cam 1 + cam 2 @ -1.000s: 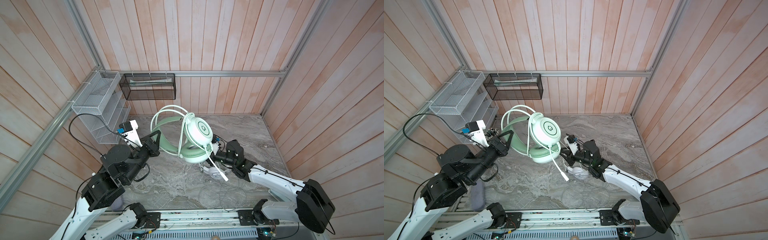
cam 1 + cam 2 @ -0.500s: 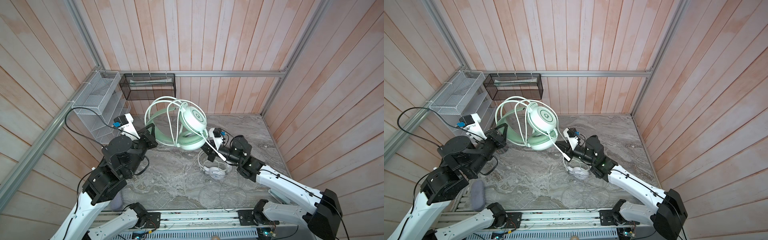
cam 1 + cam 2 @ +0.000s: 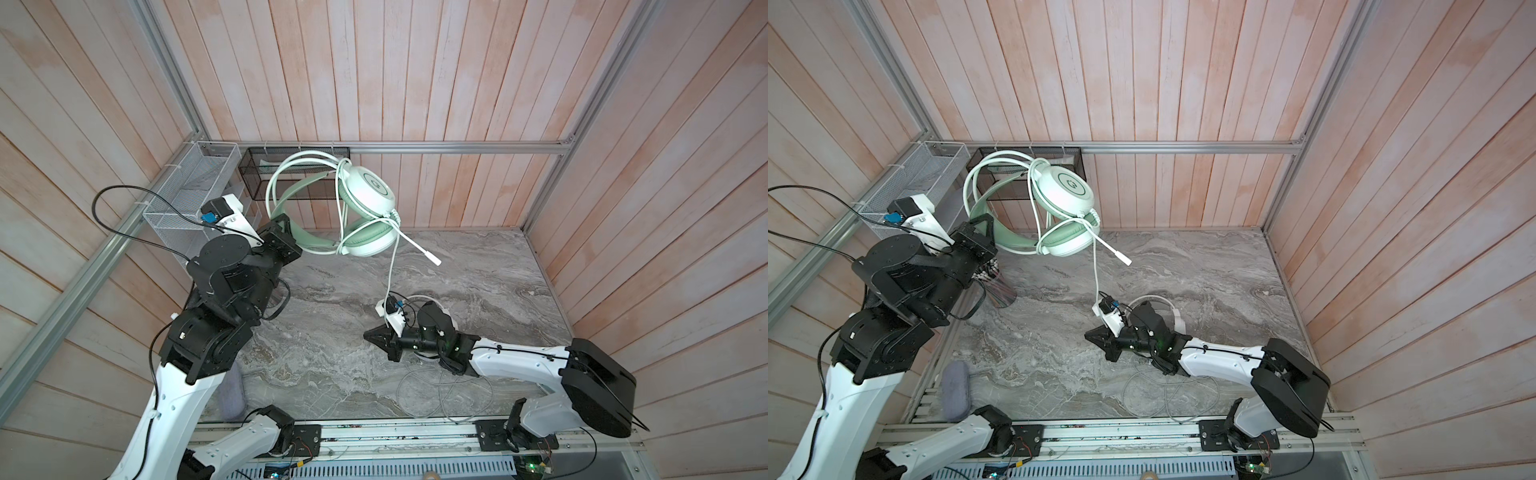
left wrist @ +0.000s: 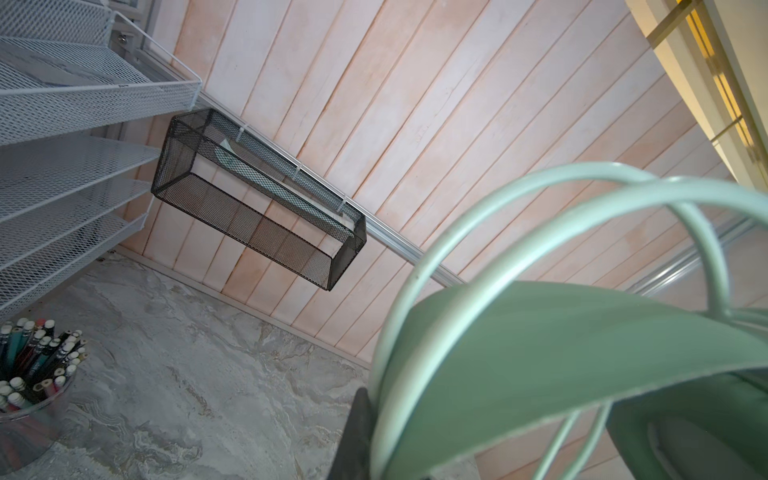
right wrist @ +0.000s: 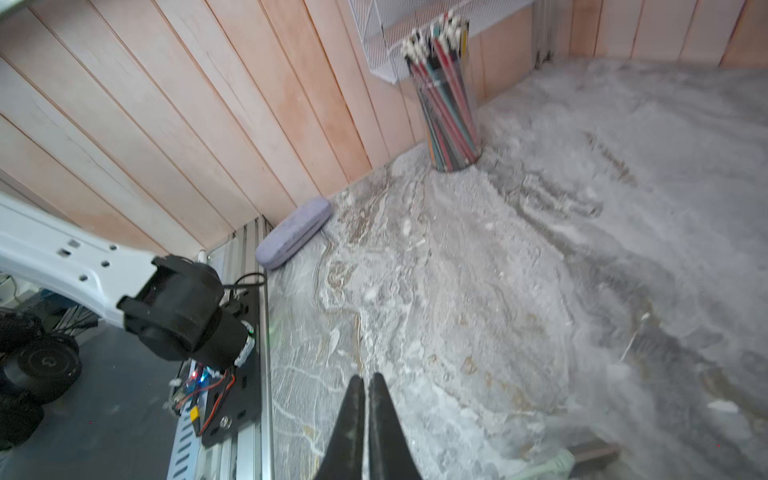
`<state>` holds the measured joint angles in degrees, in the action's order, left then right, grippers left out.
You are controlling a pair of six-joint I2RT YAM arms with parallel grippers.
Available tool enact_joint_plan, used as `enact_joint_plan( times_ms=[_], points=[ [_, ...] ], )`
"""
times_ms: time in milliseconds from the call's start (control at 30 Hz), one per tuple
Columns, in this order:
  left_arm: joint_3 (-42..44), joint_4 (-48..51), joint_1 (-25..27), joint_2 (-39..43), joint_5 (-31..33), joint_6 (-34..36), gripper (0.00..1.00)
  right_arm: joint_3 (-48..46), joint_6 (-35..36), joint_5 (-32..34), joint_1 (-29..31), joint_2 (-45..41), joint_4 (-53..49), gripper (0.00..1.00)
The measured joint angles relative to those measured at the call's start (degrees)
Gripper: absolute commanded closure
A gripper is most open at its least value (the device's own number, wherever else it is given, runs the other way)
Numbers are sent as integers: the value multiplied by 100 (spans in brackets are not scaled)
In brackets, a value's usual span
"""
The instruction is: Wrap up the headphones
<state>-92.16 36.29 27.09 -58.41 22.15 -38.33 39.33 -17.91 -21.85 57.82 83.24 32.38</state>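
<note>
Tabletop: grey marble-patterned slab (image 3: 332, 291), walled in by pale pink planks (every place below is given from it).
Shelf: white mesh tiered rack (image 3: 195, 183) at the tabletop's back left corner.
Basket: black mesh box (image 3: 253, 174) hung above the tabletop's back edge.
Mint set: pale mint green over-ear headset (image 3: 368, 195) held high above the tabletop's back half, its thick mint cable (image 3: 276, 183) looped round the band. One strand drops to the right arm's wrist over the tabletop's middle.
White set: white over-ear headset (image 3: 1158, 297) lying on the tabletop's middle, mostly hidden under the right arm.
Left hand: left gripper (image 3: 291, 235) above the tabletop's back left, clamped on the mint headband.
Right hand: right gripper (image 5: 366, 376) low over the tabletop's middle, jaws nearly together, nothing seen between them.
Case: lilac oval case (image 3: 955, 390) at the tabletop's front left edge.
Cup: clear cup of coloured pencils (image 3: 1003, 286) on the tabletop's left side.
Loose wire: thin grey cable (image 3: 440, 390) coiled on the tabletop's front right.
</note>
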Motion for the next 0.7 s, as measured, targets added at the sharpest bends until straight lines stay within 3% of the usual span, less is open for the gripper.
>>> enact_joint_plan(
  times_ms=[167,300,500,700],
  points=[
    [166,74,-573,-61,-586,-400,100,0,11,398,181,-125,160,98],
    [568,-11,-785,15,-1023,-616,100,7,170,1141,203,-557,-79,100],
    [1517,-214,-791,343,-1480,-400,100,319,811,2581,201,-1574,-1128,100],
    [2518,-442,-793,625,-1980,35,100,1134,1672,3418,177,-2409,-2146,100]
  ],
)
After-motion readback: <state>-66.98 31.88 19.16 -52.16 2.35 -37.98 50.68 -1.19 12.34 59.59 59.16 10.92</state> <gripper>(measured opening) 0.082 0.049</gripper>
